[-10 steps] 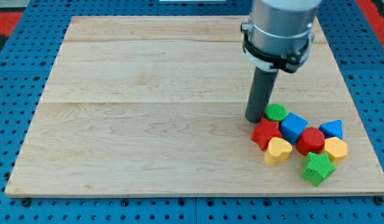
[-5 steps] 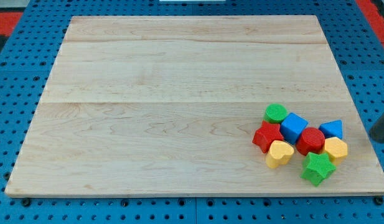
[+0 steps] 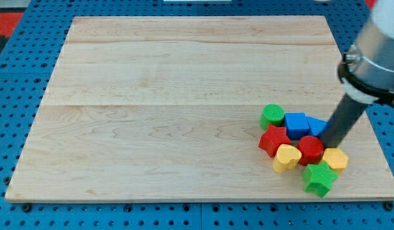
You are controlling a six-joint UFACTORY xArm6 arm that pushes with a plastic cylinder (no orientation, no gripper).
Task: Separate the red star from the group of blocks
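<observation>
The red star (image 3: 274, 140) lies at the left edge of a tight cluster near the board's bottom right. It touches the green round block (image 3: 271, 115) above it, the blue block (image 3: 296, 124) to its upper right, the yellow heart (image 3: 286, 157) below it and the red round block (image 3: 311, 149) on its right. My tip (image 3: 331, 145) stands on the cluster's right side, against the red round block and a second blue block (image 3: 317, 126) that the rod partly hides. A yellow block (image 3: 336, 160) and a green star (image 3: 319, 178) lie just below the tip.
The wooden board (image 3: 184, 96) lies on a blue pegboard (image 3: 11, 128). The cluster sits close to the board's bottom and right edges. The arm's grey body (image 3: 375, 57) hangs over the board's right edge.
The rod came in from the view's right edge and pushed the cluster leftward. The blue, green round, red round, yellow and green star blocks shifted left and packed tighter; the red star barely moved.
</observation>
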